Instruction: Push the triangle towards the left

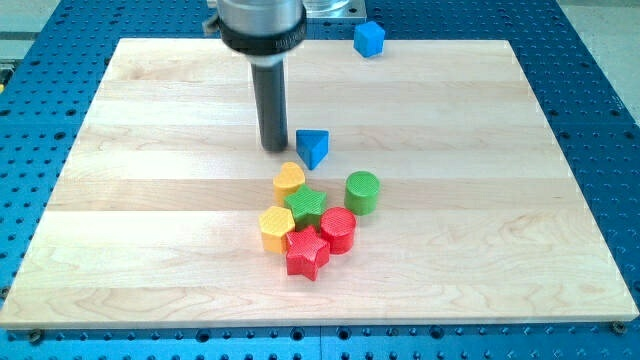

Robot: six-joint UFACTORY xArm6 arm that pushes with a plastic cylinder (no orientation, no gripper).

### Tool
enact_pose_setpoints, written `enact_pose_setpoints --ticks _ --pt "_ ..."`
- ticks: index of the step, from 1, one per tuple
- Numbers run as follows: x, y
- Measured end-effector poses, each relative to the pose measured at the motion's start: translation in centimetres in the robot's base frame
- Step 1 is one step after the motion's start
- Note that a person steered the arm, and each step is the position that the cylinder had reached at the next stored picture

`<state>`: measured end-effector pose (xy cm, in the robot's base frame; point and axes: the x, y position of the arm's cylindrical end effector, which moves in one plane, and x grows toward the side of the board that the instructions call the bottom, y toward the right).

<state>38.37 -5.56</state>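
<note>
My tip [274, 149], a bare rod holding nothing, stands left of the blue triangle [313, 148]; pushing from here risks driving it rightward.

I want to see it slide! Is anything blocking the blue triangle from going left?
Only my tip itself: it stands just on the view's left of the blue triangle, on the wrong side for pushing. No other block lies on the wooden board leftward.

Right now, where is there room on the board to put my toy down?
Free: the wooden board's whole left side, left of my tip, and the right side past the green cylinder. Crowded: the middle, from the blue triangle down to the red star.
</note>
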Motion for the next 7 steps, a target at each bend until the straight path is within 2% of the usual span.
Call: enact_pose_setpoints --ticks 1,2,3,4,5,6,7 --pt "0.7 4.9" --pt "5.0 3.1" --pt "6.1 2.8" --pt "-3.6 10.5" --pt "-11.6 19.8" --pt "-19.2 23.8" --pt "-19.2 23.8"
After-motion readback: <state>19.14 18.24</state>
